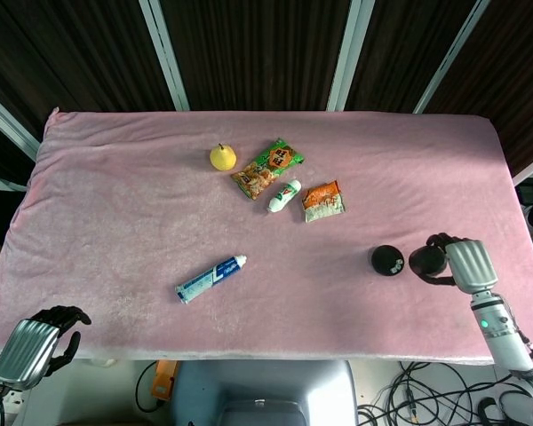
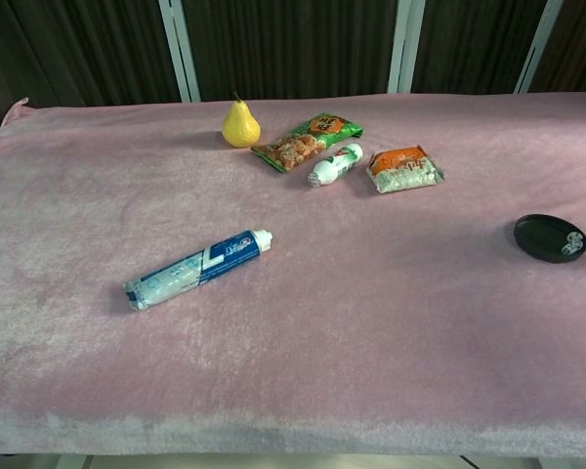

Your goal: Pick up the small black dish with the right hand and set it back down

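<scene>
The small black dish (image 1: 388, 260) (image 2: 551, 237) lies flat on the pink cloth near the table's right side, with small white dice lying in it. My right hand (image 1: 449, 260) hovers just to the right of it, apart from it, its dark fingers (image 1: 426, 259) loosely bent toward the dish and holding a black cup. In the chest view only a sliver of that hand shows at the right edge. My left hand (image 1: 40, 342) hovers above the table's front left corner, empty, with its fingers loosely bent.
A blue and white toothpaste tube (image 1: 211, 278) lies left of centre. Further back sit a yellow pear (image 1: 222, 157), a green snack bag (image 1: 267, 168), a small white bottle (image 1: 284, 195) and an orange snack packet (image 1: 323, 201). The table's right edge (image 1: 526, 257) is close to the right hand.
</scene>
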You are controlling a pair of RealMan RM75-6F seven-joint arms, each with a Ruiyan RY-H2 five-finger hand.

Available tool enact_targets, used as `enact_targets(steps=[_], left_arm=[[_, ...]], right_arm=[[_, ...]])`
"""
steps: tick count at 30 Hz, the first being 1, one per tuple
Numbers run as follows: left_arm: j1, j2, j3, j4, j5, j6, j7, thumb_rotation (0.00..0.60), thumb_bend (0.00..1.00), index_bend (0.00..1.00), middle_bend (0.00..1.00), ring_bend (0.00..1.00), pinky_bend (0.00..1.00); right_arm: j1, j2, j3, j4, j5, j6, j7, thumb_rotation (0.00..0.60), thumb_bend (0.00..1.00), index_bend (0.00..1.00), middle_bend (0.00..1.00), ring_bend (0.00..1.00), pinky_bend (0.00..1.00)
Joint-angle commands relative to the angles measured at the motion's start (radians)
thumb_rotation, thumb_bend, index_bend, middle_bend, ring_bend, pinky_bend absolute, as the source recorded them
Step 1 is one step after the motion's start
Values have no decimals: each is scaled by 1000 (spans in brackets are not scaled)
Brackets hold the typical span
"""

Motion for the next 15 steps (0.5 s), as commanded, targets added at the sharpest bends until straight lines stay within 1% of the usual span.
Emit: enact_targets(steps=[1, 2, 3, 5, 6, 7, 8, 9, 12, 13, 15], left_arm=[[0, 0, -1, -1, -2, -1, 1, 600, 572, 455, 424, 381, 517], [0, 0, -1, -1, -2, -1, 2, 600, 572, 454, 424, 381, 517], [0, 0, -1, -1, -2, 0, 2, 600, 572, 454, 424, 381, 517], [1, 0, -1, -1, -2, 0, 2, 600, 573, 454, 424, 381, 517], [1, 0, 0, -1, -2, 1, 3, 600, 573, 455, 424, 381, 517], [1, 0, 0, -1, -2, 1, 4, 600, 573, 454, 424, 381, 517], [1, -1, 0, -2, -1, 1, 4, 600, 572, 454, 424, 381, 517], [1, -1, 0, -2, 0, 0, 4, 600, 572, 454, 425, 381, 517], [0, -1, 0, -1, -1, -2, 6, 600, 572, 454, 425, 381, 517], [0, -1, 0, -1, -2, -2, 5, 600, 572, 454, 425, 381, 517], [0, -1, -1, -1, -2, -2, 5, 600, 573, 454, 424, 381, 517]], right_arm=[[-29, 37, -12, -44, 23, -38, -41, 600, 151, 642, 525, 459, 575], [-33, 43, -14, -53, 25, -44, -51, 600, 151, 632, 500, 420, 532], [-37, 47, -15, -59, 28, -47, -63, 600, 151, 608, 442, 336, 434], [-46, 52, -15, -72, 33, -49, -81, 600, 151, 570, 368, 240, 311], [-51, 57, -16, -82, 35, -53, -85, 600, 151, 542, 332, 197, 259], [-54, 63, -17, -92, 37, -58, -86, 600, 151, 485, 285, 150, 206], [-57, 71, -19, -105, 40, -65, -86, 600, 151, 428, 250, 121, 177], [-60, 84, -22, -126, 41, -73, -86, 600, 151, 295, 181, 70, 136], [-69, 115, -24, -179, 38, -69, -82, 600, 151, 39, 53, 4, 69], [-75, 129, -26, -202, 33, -60, -79, 600, 151, 7, 30, 0, 59], [-86, 157, -28, -247, 24, -39, -73, 600, 151, 0, 5, 0, 52]])
